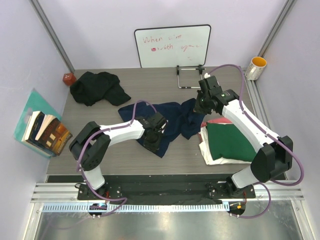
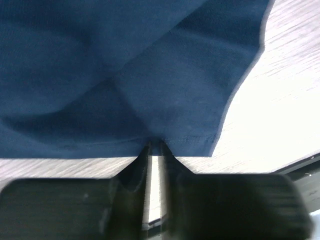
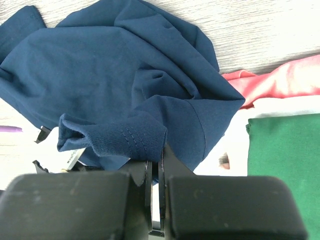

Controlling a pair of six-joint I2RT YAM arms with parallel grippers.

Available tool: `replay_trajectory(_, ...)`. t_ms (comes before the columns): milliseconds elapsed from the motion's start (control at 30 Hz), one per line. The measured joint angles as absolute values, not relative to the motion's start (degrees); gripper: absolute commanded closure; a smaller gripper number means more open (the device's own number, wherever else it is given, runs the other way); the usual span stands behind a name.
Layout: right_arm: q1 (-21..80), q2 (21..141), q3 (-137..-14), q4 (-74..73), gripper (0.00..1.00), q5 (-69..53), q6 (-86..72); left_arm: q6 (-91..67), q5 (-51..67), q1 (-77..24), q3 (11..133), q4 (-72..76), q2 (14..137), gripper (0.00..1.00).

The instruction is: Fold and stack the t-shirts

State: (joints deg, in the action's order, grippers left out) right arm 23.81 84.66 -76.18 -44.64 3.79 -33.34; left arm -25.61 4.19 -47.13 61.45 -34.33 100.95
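Nearest me, my left gripper sits on the near edge of the navy shirt. Its fingers are drawn nearly together, with their tips just over the stitched hem, not gripping it. The navy shirt lies spread and rumpled at the middle of the table.

Just right of the navy shirt is a stack. The folded green shirt is on top, the cream shirt shows beneath it at the near and left edges, and the pink shirt peeks out at the far side. The navy shirt's right end touches that stack.

My right gripper is at the shirt's far right corner, pinched tight on a fold of ribbed navy fabric. The right arm passes over the stack and hides part of it.

Well left of the navy shirt, at the table's edge, some books lean on a teal board. I can't read their covers.

Beyond and left of the navy shirt, the black shirt is heaped loose, with a small red thing just past it in the corner. Straight beyond the navy shirt is a black wire stand, and behind that the whiteboard leans on the back wall. Its red writing starts with "When"; the rest is too faint for me. Far right of the whiteboard, a white mug with a yellow inside sits on the frame rail.
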Motion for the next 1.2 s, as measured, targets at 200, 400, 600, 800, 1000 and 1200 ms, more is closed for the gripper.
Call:
replay_trajectory(200,23.51,84.66,-76.16,-44.66,0.99,3.03,-33.34,-27.2,7.44,-48.29,61.54,-32.38,99.9,0.33)
replay_trajectory(400,23.49,84.66,-76.16,-44.6,0.99,2.39,-33.36,-26.85,5.39,-48.18,61.82,-34.2,99.7,0.34)
replay_trajectory(600,23.0,84.62,-75.85,-44.34,0.99,2.2,-33.36,-26.96,3.33,-49.17,63.7,-36.16,101.65,0.36)
replay_trajectory(800,21.63,83.31,-73.32,-44.18,0.99,1.85,-33.39,-28.08,-2.72,-52.27,67.55,-40.1,105.84,0.43)
replay_trajectory(1000,19.16,81.36,-72.6,-44.18,0.99,0.49,-33.39,-28.91,-5.91,-54.08,71.22,-44.21,109.82,0.56)
replay_trajectory(1200,17.17,81.01,-72.18,-44.12,0.99,-1.52,-33.32,-30.94,-7.57,-54.37,71.42,-44.36,110.13,0.85)
